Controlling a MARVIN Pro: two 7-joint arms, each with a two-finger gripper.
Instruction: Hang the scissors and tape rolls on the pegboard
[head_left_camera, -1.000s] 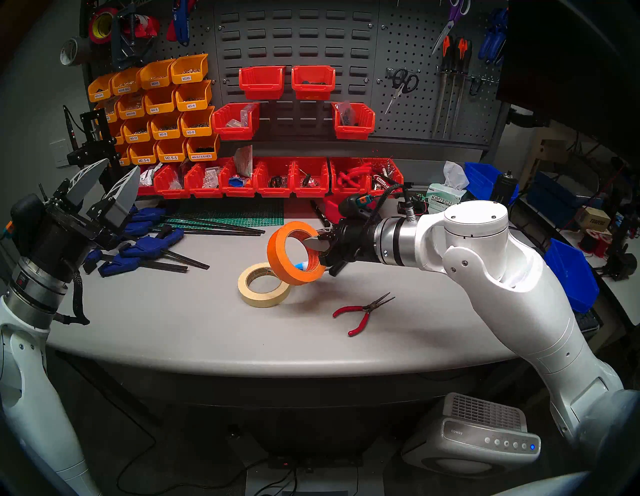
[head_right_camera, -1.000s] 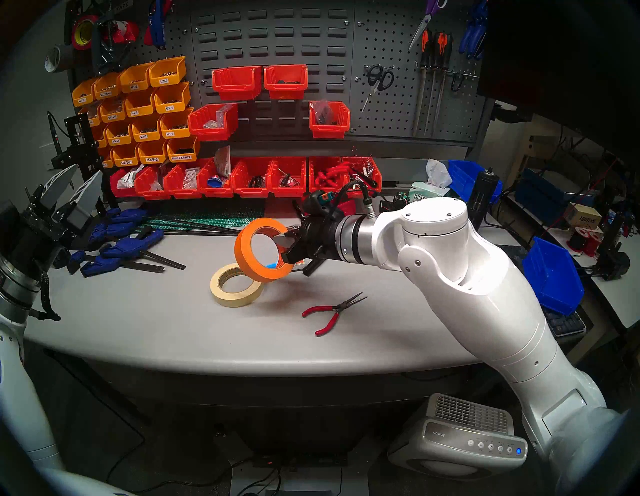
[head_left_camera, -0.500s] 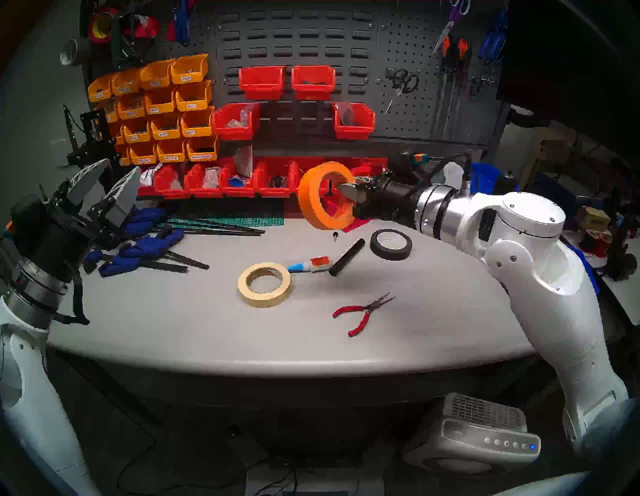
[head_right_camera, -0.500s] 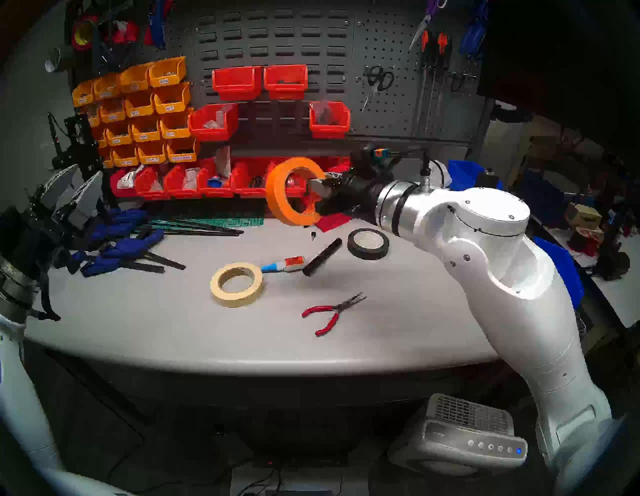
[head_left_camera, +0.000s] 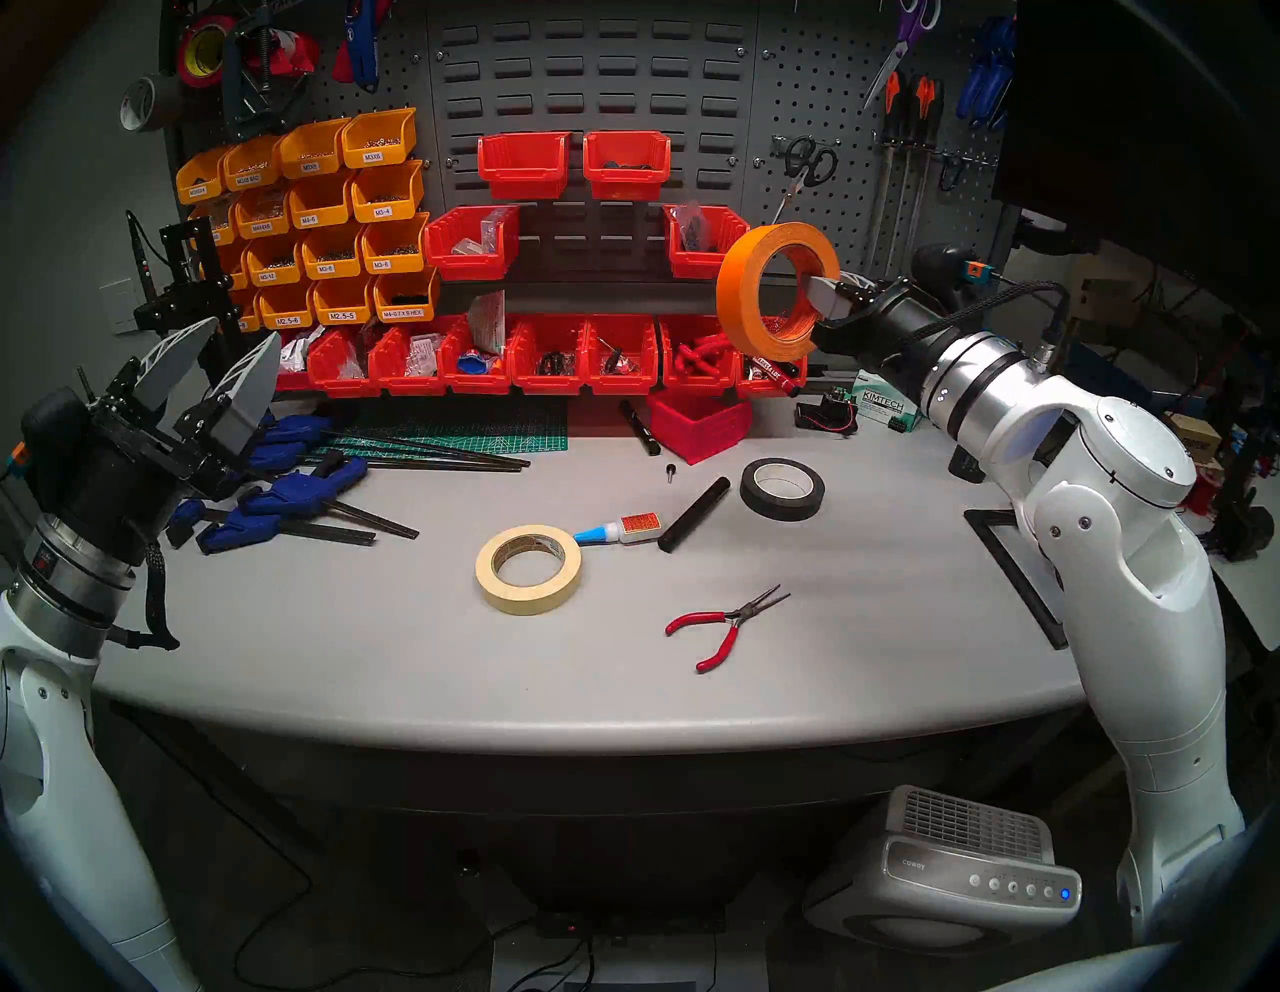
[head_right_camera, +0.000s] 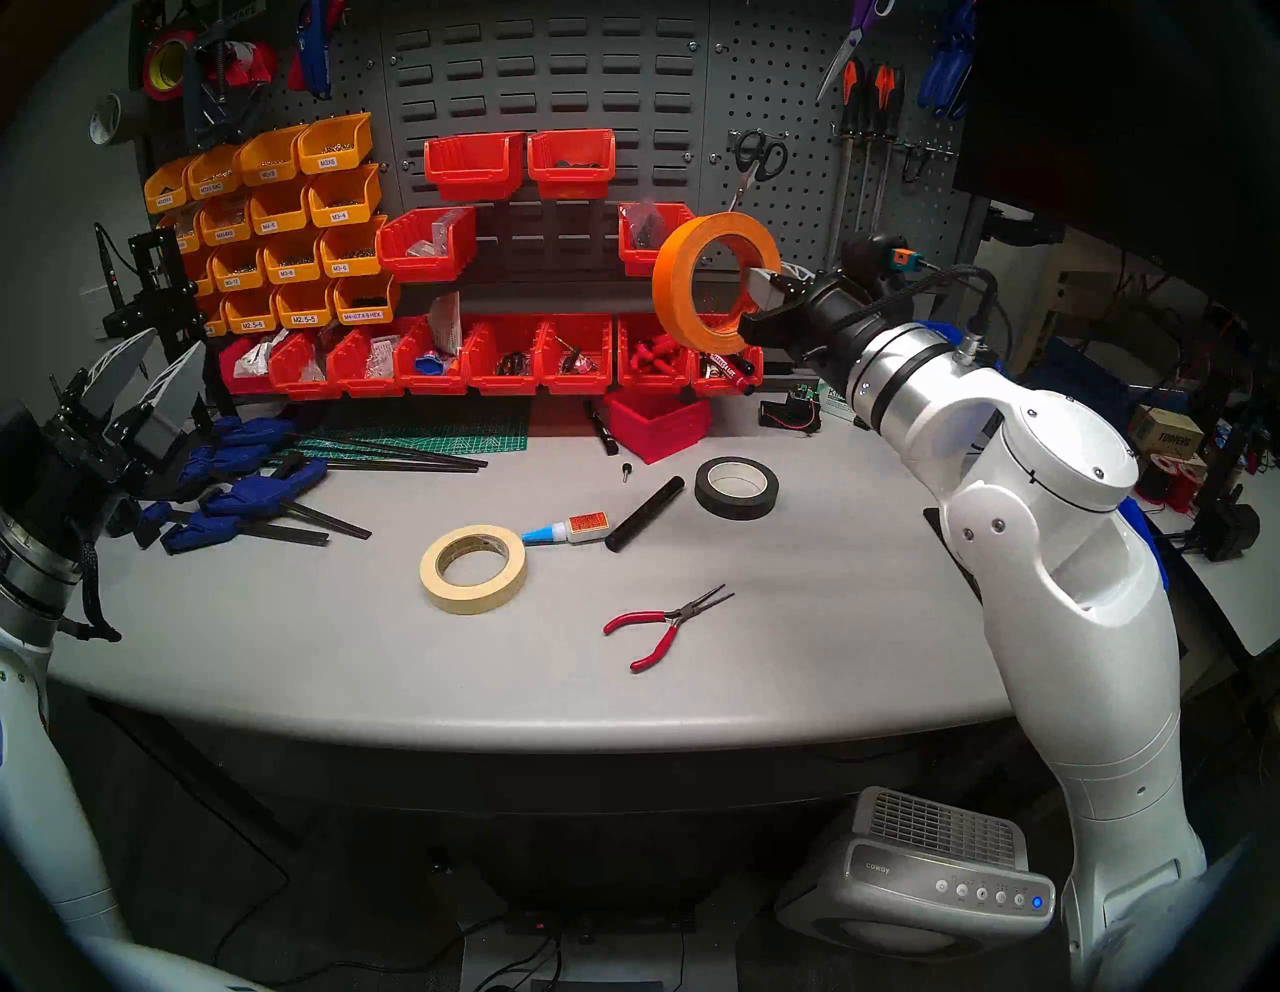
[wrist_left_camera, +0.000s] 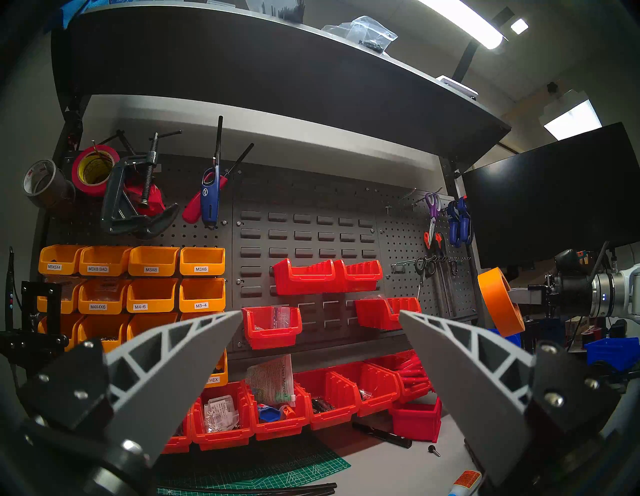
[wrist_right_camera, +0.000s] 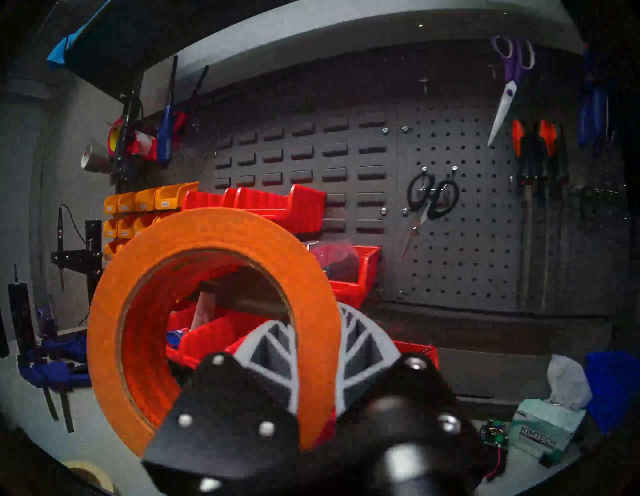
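Note:
My right gripper (head_left_camera: 819, 317) is shut on the rim of the orange tape roll (head_left_camera: 736, 291), one finger inside the ring and one outside. It holds the roll upright in the air, in front of the lower right of the pegboard (head_left_camera: 817, 90) and above the red bins. The roll also shows in the right wrist view (wrist_right_camera: 107, 329) and the left wrist view (wrist_left_camera: 498, 301). The cream tape roll (head_left_camera: 526, 604) lies flat mid-table. The black-handled scissors (head_left_camera: 812, 165) hang on pegboard hooks, above and right of the orange roll (wrist_right_camera: 433, 197). My left gripper (head_left_camera: 239, 332) is open and empty at the far left.
A black tape roll (head_left_camera: 748, 485), black cylinder (head_left_camera: 692, 514), glue bottle (head_left_camera: 634, 526) and red pliers (head_left_camera: 692, 618) lie on the table. Blue clamps (head_left_camera: 291, 485) lie at the left. Red bins (head_left_camera: 554, 353) line the back. Purple scissors (head_left_camera: 900, 48) and files (head_left_camera: 900, 173) hang on the pegboard.
My right gripper has lifted the orange roll from beside the cream roll and carried it up and to the right, toward the pegboard. The left arm has not moved.

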